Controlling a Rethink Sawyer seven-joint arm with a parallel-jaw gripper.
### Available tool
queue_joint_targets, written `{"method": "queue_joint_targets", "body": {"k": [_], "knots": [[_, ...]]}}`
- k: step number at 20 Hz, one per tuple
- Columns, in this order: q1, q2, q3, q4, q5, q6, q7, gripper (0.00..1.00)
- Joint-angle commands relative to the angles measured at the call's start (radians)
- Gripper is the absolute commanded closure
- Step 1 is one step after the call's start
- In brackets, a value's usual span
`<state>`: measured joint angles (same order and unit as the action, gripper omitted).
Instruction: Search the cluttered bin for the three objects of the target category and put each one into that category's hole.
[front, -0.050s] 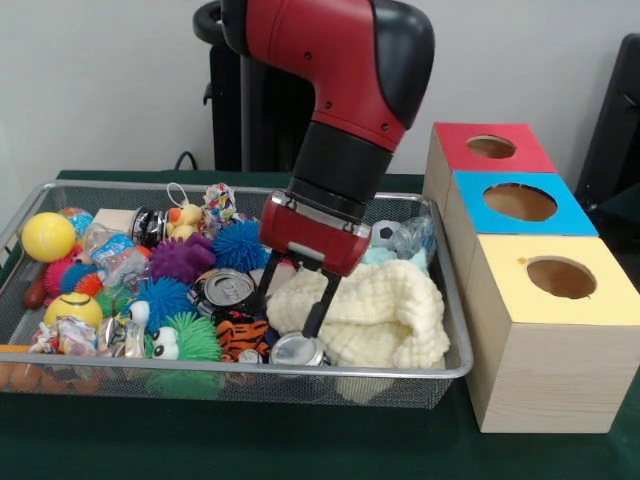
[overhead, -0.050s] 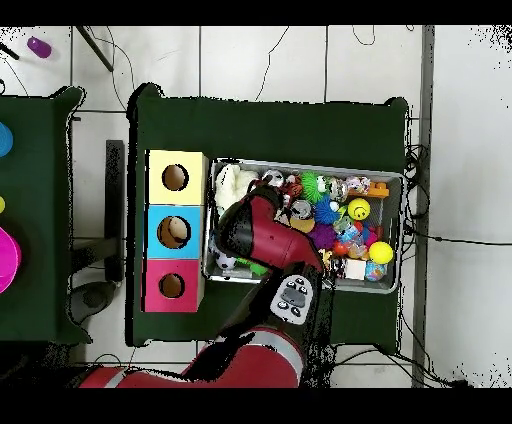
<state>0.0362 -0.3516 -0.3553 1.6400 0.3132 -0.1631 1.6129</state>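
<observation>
My gripper (front, -0.050s: 291, 305) hangs low in the wire bin (front, -0.050s: 455, 330), open, with its two black fingers spread over the edge of a cream cloth (front, -0.050s: 375, 310). A crushed silver can (front, -0.050s: 297, 350) lies just below the fingertips at the bin's front wall, apart from them. A second flattened can (front, -0.050s: 228, 288) rests to the left of the gripper beside a tiger-striped toy (front, -0.050s: 240, 332). In the overhead view the red arm (overhead, -0.050s: 262, 228) covers the gripper; the cloth (overhead, -0.050s: 232, 186) shows at the bin's box-side end.
Three wooden boxes stand right of the bin, each with a round hole: red top (front, -0.050s: 520, 150), blue top (front, -0.050s: 565, 215), yellow top (front, -0.050s: 610, 290). Spiky rubber balls, a yellow ball (front, -0.050s: 47, 237), wrappers and a small soccer ball (front, -0.050s: 385, 233) crowd the bin.
</observation>
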Motion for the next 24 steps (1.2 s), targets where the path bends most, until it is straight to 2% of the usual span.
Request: {"method": "queue_joint_targets", "body": {"k": [1, 5, 11, 24], "knots": [[-0.12, -0.012, 0.129, 0.172, -0.087, -0.151, 0.311, 0.0], [-0.153, -0.023, 0.146, 0.184, -0.12, -0.158, 0.311, 0.0], [-0.162, -0.028, 0.147, 0.197, -0.137, -0.179, 0.319, 0.0], [-0.107, -0.016, 0.114, 0.206, -0.063, -0.199, 0.328, 0.0]]}}
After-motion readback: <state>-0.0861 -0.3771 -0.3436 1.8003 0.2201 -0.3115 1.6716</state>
